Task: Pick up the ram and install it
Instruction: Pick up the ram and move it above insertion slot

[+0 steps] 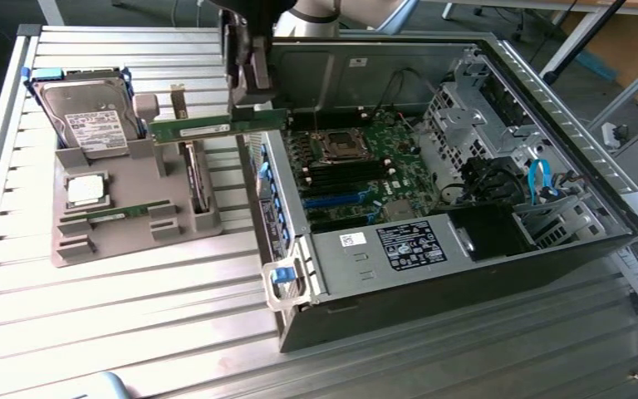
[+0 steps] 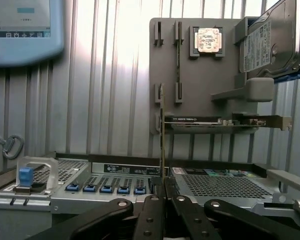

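Observation:
My gripper (image 1: 255, 103) is shut on the ram (image 1: 217, 126), a thin green stick held level in the air. It hangs between the grey parts tray (image 1: 130, 237) and the rim of the open computer case (image 1: 296, 249). In the wrist view the ram (image 2: 162, 130) shows edge-on as a thin line rising from my gripper (image 2: 162, 189), with the case's edge just below. A second green stick (image 1: 120, 214) lies in a slot of the tray. The motherboard (image 1: 369, 170) with its black and blue slots lies inside the case, to the exterior view's right of the held ram.
The tray also holds a hard drive (image 1: 92, 116), a silver processor (image 1: 86, 189) and an expansion card (image 2: 215, 121) standing on edge. Cables and drive cages fill the case's right side in the exterior view. A teach pendant (image 2: 20, 30) lies on the slatted table.

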Robot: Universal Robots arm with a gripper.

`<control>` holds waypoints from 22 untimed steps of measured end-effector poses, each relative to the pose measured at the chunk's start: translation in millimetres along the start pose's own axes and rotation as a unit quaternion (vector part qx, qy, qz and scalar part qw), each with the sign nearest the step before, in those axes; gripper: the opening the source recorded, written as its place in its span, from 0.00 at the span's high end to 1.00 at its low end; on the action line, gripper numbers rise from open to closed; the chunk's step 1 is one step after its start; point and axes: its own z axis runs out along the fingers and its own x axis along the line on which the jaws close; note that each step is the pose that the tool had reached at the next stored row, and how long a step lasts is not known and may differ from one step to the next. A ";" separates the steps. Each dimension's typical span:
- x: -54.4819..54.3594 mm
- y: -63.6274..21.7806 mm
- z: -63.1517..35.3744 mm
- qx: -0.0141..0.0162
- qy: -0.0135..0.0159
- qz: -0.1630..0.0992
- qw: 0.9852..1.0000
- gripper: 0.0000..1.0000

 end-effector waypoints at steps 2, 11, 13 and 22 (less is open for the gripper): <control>0.3 -4.2 0.0 0.000 0.000 0.000 1.000 0.88; 1.6 -23.1 -0.1 0.000 0.000 0.000 1.000 0.88; 1.9 -27.2 -0.2 0.000 0.000 0.000 1.000 0.88; 3.2 -46.4 -0.3 0.000 0.000 0.000 1.000 0.88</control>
